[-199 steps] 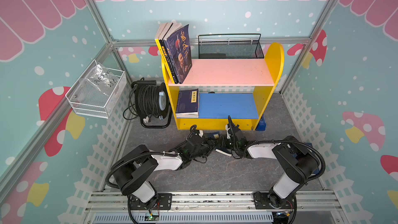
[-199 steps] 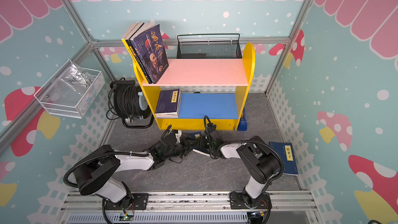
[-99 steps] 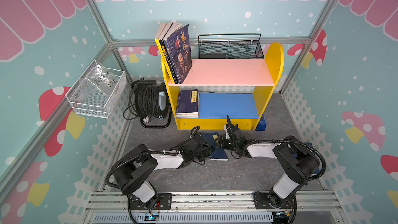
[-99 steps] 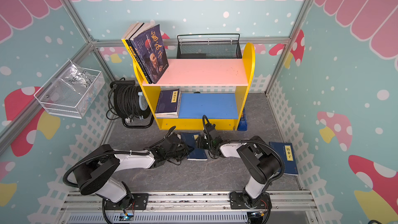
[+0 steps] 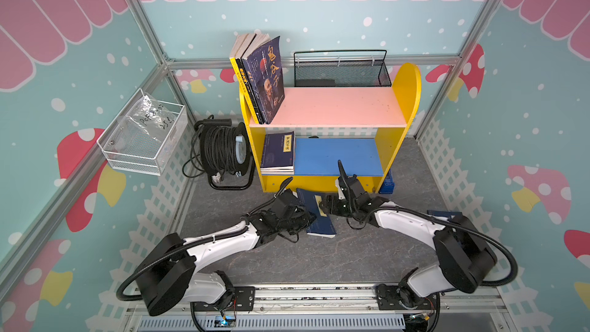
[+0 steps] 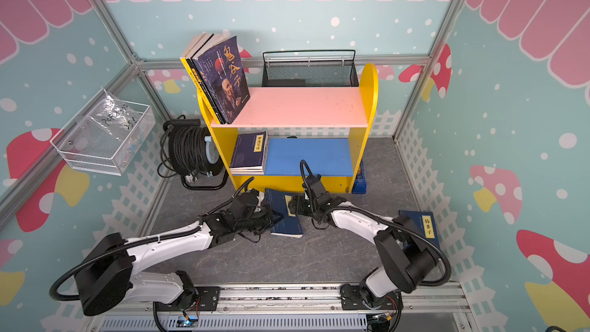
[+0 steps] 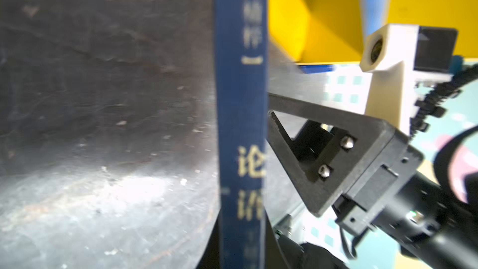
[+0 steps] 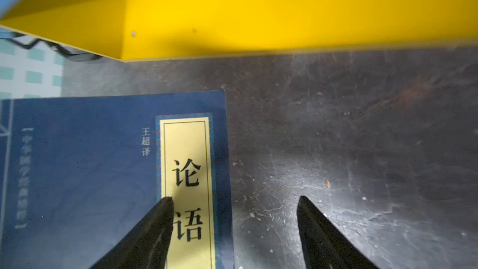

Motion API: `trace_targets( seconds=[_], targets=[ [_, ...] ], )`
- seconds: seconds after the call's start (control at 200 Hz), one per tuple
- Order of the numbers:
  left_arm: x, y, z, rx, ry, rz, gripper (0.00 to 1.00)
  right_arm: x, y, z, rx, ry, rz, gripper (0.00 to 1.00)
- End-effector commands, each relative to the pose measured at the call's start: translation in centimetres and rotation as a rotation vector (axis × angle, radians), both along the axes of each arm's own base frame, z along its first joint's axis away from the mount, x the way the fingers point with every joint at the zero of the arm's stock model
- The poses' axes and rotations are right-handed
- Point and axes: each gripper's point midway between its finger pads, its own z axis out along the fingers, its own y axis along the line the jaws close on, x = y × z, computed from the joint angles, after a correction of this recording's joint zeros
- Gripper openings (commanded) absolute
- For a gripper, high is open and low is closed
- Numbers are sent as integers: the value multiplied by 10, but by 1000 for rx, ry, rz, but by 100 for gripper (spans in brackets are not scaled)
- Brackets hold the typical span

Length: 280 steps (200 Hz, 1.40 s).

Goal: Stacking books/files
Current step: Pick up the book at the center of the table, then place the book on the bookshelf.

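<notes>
**Change:** Since a second ago, the thin navy paperback with a yellow title label [image 5: 319, 218] has gone from between the two meeting claws to being held up by the left one. The right gripper [image 5: 326, 207] has widened.

**Location:** The paperback is held above the grey marbled floor surface [image 5: 319, 260], mid-width, just in front of the base of the yellow two-tier bookshelf [image 5: 396, 142].

**Left gripper** [image 5: 308, 217]**:** Pressed together on the paperback's spine edge.

**Right gripper:** Jaws spread and gripping nothing. One black fingertip [image 8: 160, 218] is over the label, and its mate is over bare floor past the cover's edge.

**Other items:**
- A stack of navy books [image 5: 277, 151] lies at the left end of the blue lower shelf.
- Upright books [image 5: 261, 78] lean at the left end of the pink top shelf.
- Another navy book [image 6: 421, 221] lies near the floor's right edge.
</notes>
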Motion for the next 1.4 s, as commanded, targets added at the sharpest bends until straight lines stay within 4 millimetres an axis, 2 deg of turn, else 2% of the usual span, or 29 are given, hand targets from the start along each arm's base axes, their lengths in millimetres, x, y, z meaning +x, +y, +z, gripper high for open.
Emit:
trace_targets(
  seconds=[0.0, 0.07, 0.17, 0.255, 0.375, 0.42, 0.62, 0.876, 1.136, 1.396],
  targets=[
    [-5, 1, 73, -77, -134, -70, 0, -2, -19, 41, 64, -62, -41, 88],
    [-12, 11, 96, -55, -165, -112, 0, -8, -20, 76, 169, -143, -4, 97],
    [-16, 25, 121, -42, -215, -157, 0, -25, -11, 126, 318, -267, 108, 99],
    [-12, 33, 136, -72, -247, -163, 0, -43, 1, 159, 442, -330, 222, 99],
    [-10, 30, 157, -147, -278, -211, 0, -67, 14, 195, 659, -389, 340, 98],
    [-10, 30, 163, -152, -296, -220, 0, -72, 14, 203, 726, -404, 355, 98],
    [-4, 31, 183, -185, -342, -214, 0, -83, 16, 206, 739, -410, 401, 97],
    [8, 31, 216, -326, -419, -194, 0, -91, 28, 190, 780, -329, 429, 94],
    [10, 28, 226, -395, -426, -207, 0, -86, 33, 198, 860, -337, 423, 86],
    [9, 29, 226, -405, -430, -204, 0, -80, 32, 211, 974, -354, 399, 69]
  ],
)
